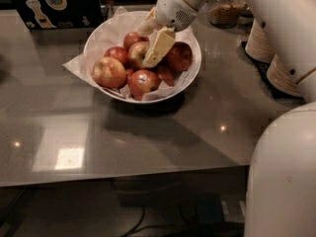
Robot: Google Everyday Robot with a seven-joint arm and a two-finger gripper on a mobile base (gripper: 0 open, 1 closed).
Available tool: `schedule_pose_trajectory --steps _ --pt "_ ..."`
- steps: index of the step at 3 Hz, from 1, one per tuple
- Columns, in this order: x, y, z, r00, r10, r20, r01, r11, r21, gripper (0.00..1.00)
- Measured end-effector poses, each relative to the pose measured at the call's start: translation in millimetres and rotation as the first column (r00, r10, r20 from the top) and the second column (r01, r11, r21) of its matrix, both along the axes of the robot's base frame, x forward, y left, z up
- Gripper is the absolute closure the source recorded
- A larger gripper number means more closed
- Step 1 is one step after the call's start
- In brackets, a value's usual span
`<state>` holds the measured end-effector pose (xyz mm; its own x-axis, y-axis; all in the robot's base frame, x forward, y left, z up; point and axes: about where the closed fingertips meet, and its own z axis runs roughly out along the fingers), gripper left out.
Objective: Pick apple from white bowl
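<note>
The white bowl (190, 70), lined with crinkled white paper, stands on the grey table and holds several red apples. The apple (138, 54) with a pale yellow-green patch lies in the middle of the pile. My gripper (154, 42) reaches down into the bowl from the upper right and lies right against this apple's right side, covering part of it. The apple rests among the others, not lifted. A dark red apple (178, 57) lies just right of the gripper. An apple with a small sticker (142, 81) lies at the front.
Stacks of cream disposable bowls (269, 53) stand at the right. A glass jar (224, 9) stands behind the bowl and a dark box (54, 4) at the back left. My white arm and body (284, 172) fill the right side. The table's front edge (123, 177) runs below.
</note>
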<state>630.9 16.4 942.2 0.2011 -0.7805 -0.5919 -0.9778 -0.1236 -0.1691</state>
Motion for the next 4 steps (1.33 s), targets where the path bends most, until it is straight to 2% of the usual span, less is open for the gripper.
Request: schedule_pose_trajectory --steps 1,2,3,4 --pt "0 11 -11 0.9995 0.02 -0.026 -0.02 1.0 0.015 0.31" --pt "0 12 -8 0.9994 0.022 -0.028 -0.022 1.0 0.016 0.5" --pt "-3 21 -19 0.9975 0.041 -0.058 -0.04 0.999 0.022 0.74" --pt "-3 21 -18 0.9974 0.041 -0.058 -0.04 0.999 0.022 0.97"
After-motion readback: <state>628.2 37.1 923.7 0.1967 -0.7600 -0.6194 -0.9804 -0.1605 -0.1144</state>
